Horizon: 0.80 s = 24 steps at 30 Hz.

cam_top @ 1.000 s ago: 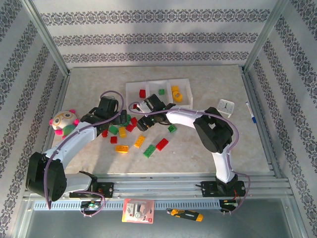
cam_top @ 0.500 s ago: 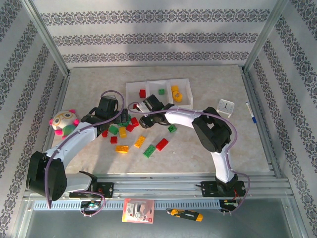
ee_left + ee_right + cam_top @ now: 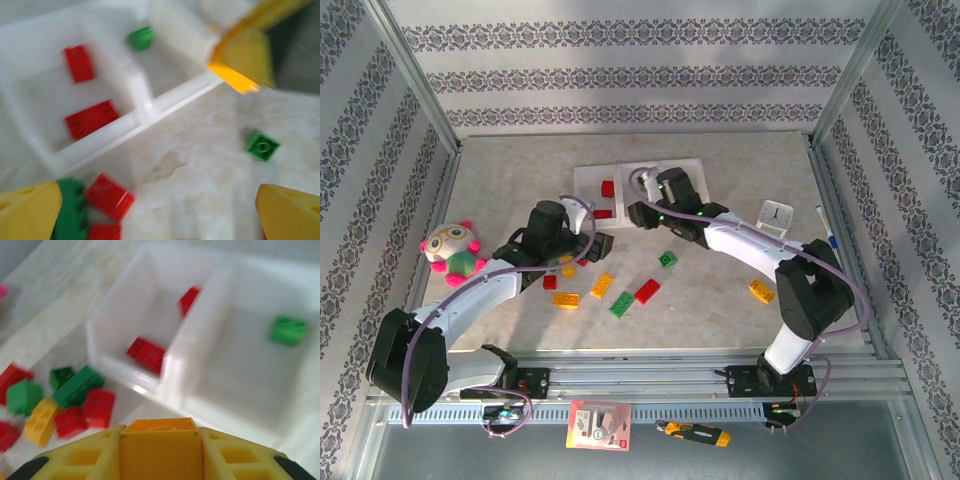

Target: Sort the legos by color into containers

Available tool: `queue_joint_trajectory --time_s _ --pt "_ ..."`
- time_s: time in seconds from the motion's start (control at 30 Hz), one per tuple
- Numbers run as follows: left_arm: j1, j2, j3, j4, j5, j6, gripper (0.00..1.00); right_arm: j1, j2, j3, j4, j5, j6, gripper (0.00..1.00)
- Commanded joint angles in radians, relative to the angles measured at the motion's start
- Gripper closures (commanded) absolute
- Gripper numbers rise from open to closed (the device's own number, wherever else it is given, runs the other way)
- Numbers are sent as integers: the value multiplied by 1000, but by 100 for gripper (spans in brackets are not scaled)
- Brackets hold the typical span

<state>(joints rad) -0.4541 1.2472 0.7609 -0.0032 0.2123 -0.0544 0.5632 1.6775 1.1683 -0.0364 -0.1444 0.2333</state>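
The yellow brick, probably light, rigid and slick-sided, sat pinched across its flat sides by the right end effector above the containers. Other legos lay scattered on the bench. The left end effector hung spread wide near them.

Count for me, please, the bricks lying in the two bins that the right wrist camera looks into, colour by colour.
Red bricks: 2, both in the end bin
Green brick: 1, in the middle bin
Total: 3
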Motion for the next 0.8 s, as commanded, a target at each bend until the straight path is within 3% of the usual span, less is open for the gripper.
queue_joint_trajectory --time_s 0.0,0.23,0.5,0.7,0.77 --pt "-57 51 9 177 76 79 1 -66 -1 -19 78 78 73 64" --pt "-125 167 88 238 120 66 1 -212 108 27 135 93 80 64" --pt "-125 173 91 219 134 77 1 -282 230 96 140 102 89 61" --pt "-124 146 72 210 96 76 1 -286 179 89 145 100 56 32" --pt "-124 136 70 198 37 68 1 -283 140 70 147 101 49 25"
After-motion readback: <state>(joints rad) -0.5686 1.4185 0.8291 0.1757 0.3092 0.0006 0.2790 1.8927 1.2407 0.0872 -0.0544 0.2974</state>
